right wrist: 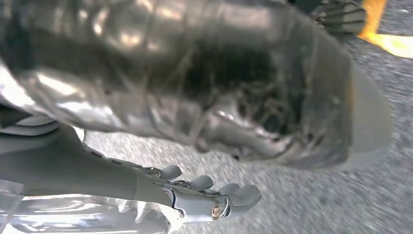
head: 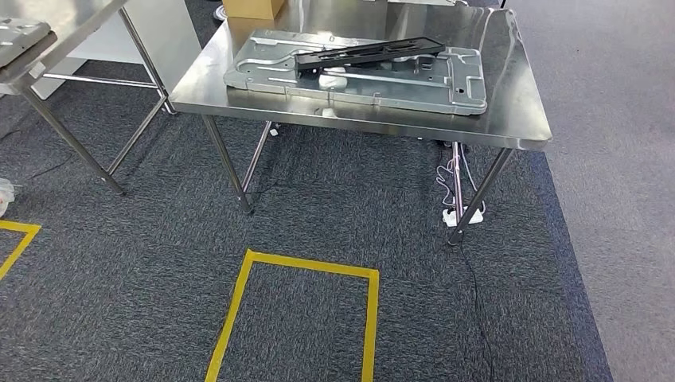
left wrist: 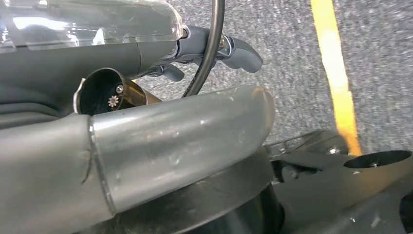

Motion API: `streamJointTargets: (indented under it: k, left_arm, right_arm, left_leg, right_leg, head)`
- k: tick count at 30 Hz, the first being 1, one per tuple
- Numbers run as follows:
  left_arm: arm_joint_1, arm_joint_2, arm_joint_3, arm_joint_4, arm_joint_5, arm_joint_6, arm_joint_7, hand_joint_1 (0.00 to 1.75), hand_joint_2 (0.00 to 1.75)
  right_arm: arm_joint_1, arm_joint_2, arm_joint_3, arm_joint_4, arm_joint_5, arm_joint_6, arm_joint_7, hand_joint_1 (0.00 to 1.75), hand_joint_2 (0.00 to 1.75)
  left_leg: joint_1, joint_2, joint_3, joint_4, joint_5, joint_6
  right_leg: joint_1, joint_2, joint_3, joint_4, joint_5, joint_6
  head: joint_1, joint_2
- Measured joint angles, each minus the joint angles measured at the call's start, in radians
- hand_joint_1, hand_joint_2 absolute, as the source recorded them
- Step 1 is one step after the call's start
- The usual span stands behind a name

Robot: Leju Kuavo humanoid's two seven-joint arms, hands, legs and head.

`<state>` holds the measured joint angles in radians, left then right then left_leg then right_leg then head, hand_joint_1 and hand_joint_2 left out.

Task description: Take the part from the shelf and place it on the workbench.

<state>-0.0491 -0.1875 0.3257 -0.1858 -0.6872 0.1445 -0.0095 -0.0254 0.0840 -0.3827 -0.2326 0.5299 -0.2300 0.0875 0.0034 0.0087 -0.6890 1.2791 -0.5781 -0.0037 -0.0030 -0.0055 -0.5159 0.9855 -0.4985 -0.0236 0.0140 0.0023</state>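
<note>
Left hand (left wrist: 214,48) and right hand (right wrist: 204,195) both hang over the carpet, fingers loosely curled with nothing in them, while the black part (head: 368,53) lies on the grey tray (head: 271,76) mid-surface (head: 509,119), so I'd worry about a late reach nudging it off.

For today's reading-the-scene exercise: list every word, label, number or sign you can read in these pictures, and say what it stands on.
None can be read: the metal plate, black bar, steel table, cardboard box and yellow floor tape show no legible text.
</note>
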Motion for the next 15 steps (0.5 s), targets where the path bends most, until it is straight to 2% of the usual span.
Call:
streamJointTargets:
  k: [1,3,4,5,8,9,10,12,13,14,15]
  left_arm:
    - [0.0,0.0,0.001,0.0,-0.001,0.0,0.002,0.0,0.0]
    - [0.001,0.002,0.004,0.0,-0.003,0.0,0.004,0.0,0.0]
    - [0.002,0.003,0.005,0.0,-0.003,0.0,0.004,0.0,0.0]
    - [0.002,0.004,0.005,0.0,-0.004,0.0,0.004,0.0,0.0]
    - [0.003,0.005,0.006,0.0,-0.005,0.0,0.003,0.0,0.0]
    - [0.003,0.005,0.006,0.0,-0.005,0.0,0.003,0.0,0.0]
    - [0.003,0.005,0.006,0.0,-0.005,0.0,0.002,0.0,0.0]
    - [0.003,0.005,0.007,0.0,-0.006,0.0,0.001,0.0,0.0]
    - [0.004,0.005,0.007,0.0,-0.006,0.001,0.001,0.0,0.0]
    - [0.006,0.005,0.007,0.0,-0.007,0.001,0.001,0.0,0.0]
    - [0.006,0.005,0.007,0.0,-0.008,0.001,0.0,0.0,0.0]
  right_arm:
    - [0.0,0.003,-0.006,0.005,-0.001,0.0,0.002,0.0,0.0]
    - [-0.001,0.011,-0.013,0.011,-0.002,0.0,0.004,0.0,0.0]
    - [-0.002,0.015,-0.015,0.013,-0.002,0.0,0.004,0.0,0.0]
    - [-0.003,0.018,-0.017,0.015,-0.002,0.0,0.004,0.0,0.0]
    - [-0.005,0.023,-0.025,0.019,-0.002,0.0,0.004,0.0,0.0]
    - [-0.004,0.023,-0.027,0.02,-0.002,0.0,0.004,0.0,0.0]
    - [-0.004,0.023,-0.029,0.021,-0.002,0.0,0.004,0.0,0.0]
    - [-0.005,0.023,-0.032,0.023,-0.002,0.0,0.003,0.0,0.0]
    - [-0.005,0.023,-0.032,0.024,-0.002,0.0,0.002,0.0,0.0]
    - [-0.005,0.023,-0.033,0.025,-0.003,0.0,0.001,0.0,0.0]
    - [-0.004,0.023,-0.033,0.026,-0.003,0.0,0.0,0.0,0.0]
  left_leg:
    - [0.0,-0.002,0.04,-0.046,0.022,0.002]
    - [-0.001,-0.022,0.14,-0.187,0.057,0.012]
    - [-0.001,-0.031,0.171,-0.237,0.066,0.017]
    - [-0.002,-0.038,0.188,-0.265,0.066,0.022]
    - [-0.001,-0.025,0.187,-0.283,0.074,0.036]
    - [0.002,-0.019,0.187,-0.289,0.08,0.043]
    - [0.005,-0.012,0.185,-0.295,0.086,0.05]
    - [0.007,0.002,0.176,-0.298,0.093,0.057]
    - [0.006,0.01,0.171,-0.297,0.095,0.057]
    - [0.006,0.017,0.167,-0.295,0.096,0.056]
    - [0.007,0.025,0.164,-0.292,0.097,0.055]
  right_leg:
    - [0.0,0.004,-0.008,0.005,0.003,0.002]
    - [0.0,0.014,-0.02,0.018,0.006,0.006]
    - [0.001,0.02,-0.025,0.023,0.008,0.01]
    - [0.001,0.025,-0.028,0.026,0.01,0.014]
    - [0.002,0.038,-0.035,0.029,0.017,0.033]
    - [0.002,0.036,-0.043,0.042,0.006,0.039]
    - [0.001,0.031,-0.06,0.075,-0.017,0.045]
    - [-0.005,0.019,-0.12,0.196,-0.086,0.056]
    - [-0.008,0.017,-0.149,0.259,-0.112,0.061]
    - [-0.011,0.015,-0.166,0.298,-0.12,0.065]
    - [-0.014,0.012,-0.162,0.297,-0.108,0.068]
  head:
    - [0.0,0.0]
    - [0.0,0.0]
    - [0.0,0.0]
    - [0.0,0.0]
    - [0.0,0.0]
    - [0.001,0.0]
    - [0.001,0.0]
    - [0.002,0.0]
    - [0.002,0.0]
    - [0.002,0.0]
    - [0.002,0.0]
